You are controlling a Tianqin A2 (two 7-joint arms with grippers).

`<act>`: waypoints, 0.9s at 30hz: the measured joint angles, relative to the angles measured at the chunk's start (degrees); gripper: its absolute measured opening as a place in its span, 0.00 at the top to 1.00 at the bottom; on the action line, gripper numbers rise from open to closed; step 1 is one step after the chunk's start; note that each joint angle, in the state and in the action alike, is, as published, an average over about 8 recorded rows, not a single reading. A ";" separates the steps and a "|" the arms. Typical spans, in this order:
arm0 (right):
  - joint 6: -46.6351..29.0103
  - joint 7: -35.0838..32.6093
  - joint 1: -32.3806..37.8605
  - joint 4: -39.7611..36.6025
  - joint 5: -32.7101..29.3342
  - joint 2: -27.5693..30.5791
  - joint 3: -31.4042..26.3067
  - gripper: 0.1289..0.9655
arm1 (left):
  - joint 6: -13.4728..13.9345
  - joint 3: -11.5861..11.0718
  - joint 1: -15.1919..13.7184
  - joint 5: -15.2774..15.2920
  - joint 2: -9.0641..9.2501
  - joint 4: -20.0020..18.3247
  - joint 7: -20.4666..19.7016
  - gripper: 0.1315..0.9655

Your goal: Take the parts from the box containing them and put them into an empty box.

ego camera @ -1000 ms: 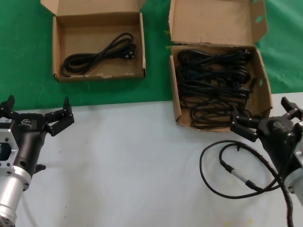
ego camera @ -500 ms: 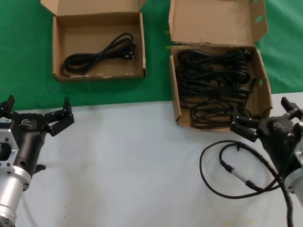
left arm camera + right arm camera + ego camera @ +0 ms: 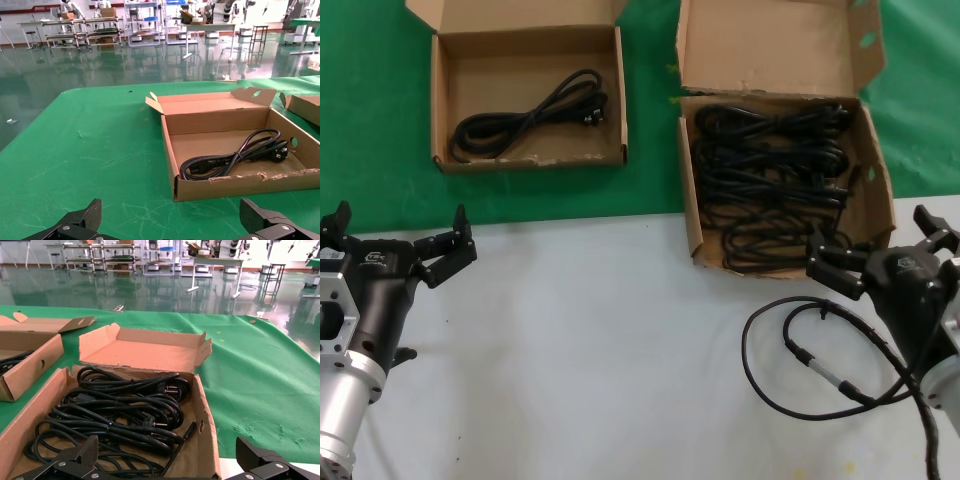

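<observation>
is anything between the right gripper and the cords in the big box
Nothing visible blocks it. The right gripper sits open at the near edge of the larger box, whose lid flap is folded back, and the coiled power cords lie uncovered inside, just past its low front wall.

A counter (image 3: 600, 350) with a white near half and a green cloth (image 3: 370, 120) over its far half. On the green, far left, a small shallow cardboard box (image 3: 442, 120). To its right, a larger cardboard box (image 3: 692, 215) straddles the green and white. A thin black cable (image 3: 770, 385) loops on the white, near right.
</observation>
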 joint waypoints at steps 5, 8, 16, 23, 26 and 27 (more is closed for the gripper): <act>0.00 0.00 0.00 0.00 0.00 0.00 0.00 0.00 | 0.00 0.00 0.00 0.00 0.00 0.00 0.00 0.00; 0.00 0.00 0.00 0.00 0.00 0.00 0.00 0.00 | 0.00 0.00 0.00 0.00 0.00 0.00 0.00 0.00; 0.00 0.00 0.00 0.00 0.00 0.00 0.00 0.00 | 0.00 0.00 0.00 0.00 0.00 0.00 0.00 0.00; 0.00 0.00 0.00 0.00 0.00 0.00 0.00 0.00 | 0.00 0.00 0.00 0.00 0.00 0.00 0.00 0.00; 0.00 0.00 0.00 0.00 0.00 0.00 0.00 0.00 | 0.00 0.00 0.00 0.00 0.00 0.00 0.00 0.00; 0.00 0.00 0.00 0.00 0.00 0.00 0.00 0.00 | 0.00 0.00 0.00 0.00 0.00 0.00 0.00 0.00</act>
